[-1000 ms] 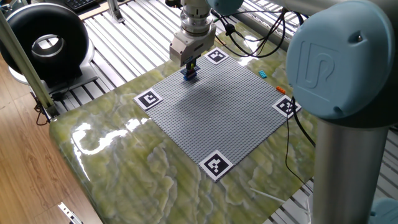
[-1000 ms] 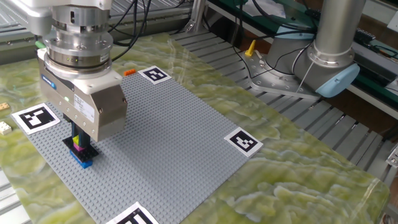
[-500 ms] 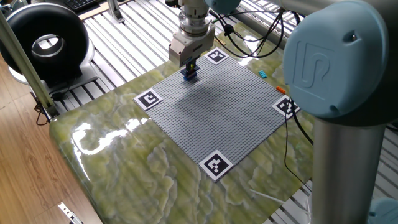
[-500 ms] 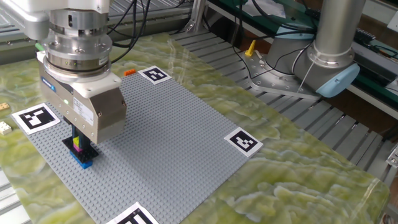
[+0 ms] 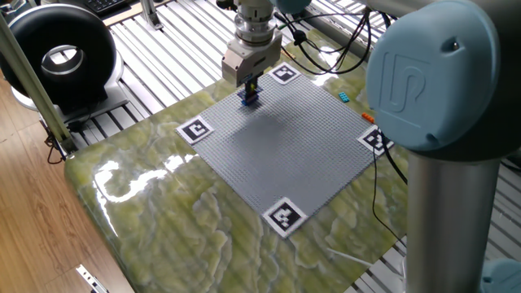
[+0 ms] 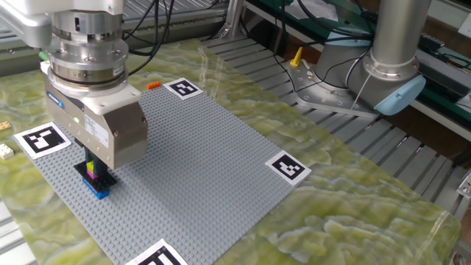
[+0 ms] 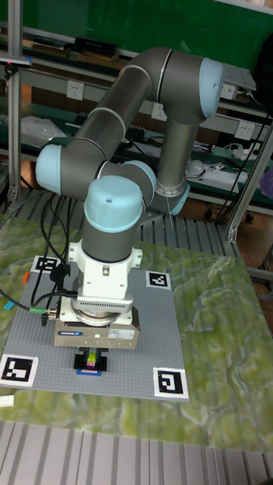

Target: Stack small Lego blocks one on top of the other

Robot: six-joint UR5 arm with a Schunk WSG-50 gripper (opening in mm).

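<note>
The claw point(image 6: 94, 171) hangs straight down over the grey baseplate point(image 6: 199, 169), its dark fingers point(image 6: 90, 158) reaching to a small stack of blocks point(image 6: 94, 179) directly beneath it. The stack stands on the baseplate: a dark blue block point(image 6: 98, 189) at the bottom, with a magenta block point(image 6: 92, 176) and a bit of yellow above it, sitting between the fingers. The fingers stand narrow and close on either side of the stack, but whether they actually press on it cannot be told, since the claw's body hides most of the contact.

In the tall fixed view the claw point(image 7: 91, 356) shows from the front, and the stack of blocks point(image 7: 90, 361) appears just below the body, magenta and green visible between the dark fingers, on a dark base.

In one fixed view the claw point(image 5: 250, 88) and the stack of blocks point(image 5: 249, 96) sit near a far edge of the baseplate point(image 5: 285, 146). Well away from the claw, off the baseplate on the green marbled tabletop point(image 5: 163, 212), lie a cyan block point(image 5: 344, 97) and an orange block point(image 5: 367, 118). In the other fixed view, an orange block point(image 6: 153, 85) lies beyond the claw by the plate's edge, and a tan block point(image 6: 6, 151) rests on the tabletop point(image 6: 353, 206) to the side. Black-and-white marker tags point(image 6: 285, 167) sit at the plate's corners.
</note>
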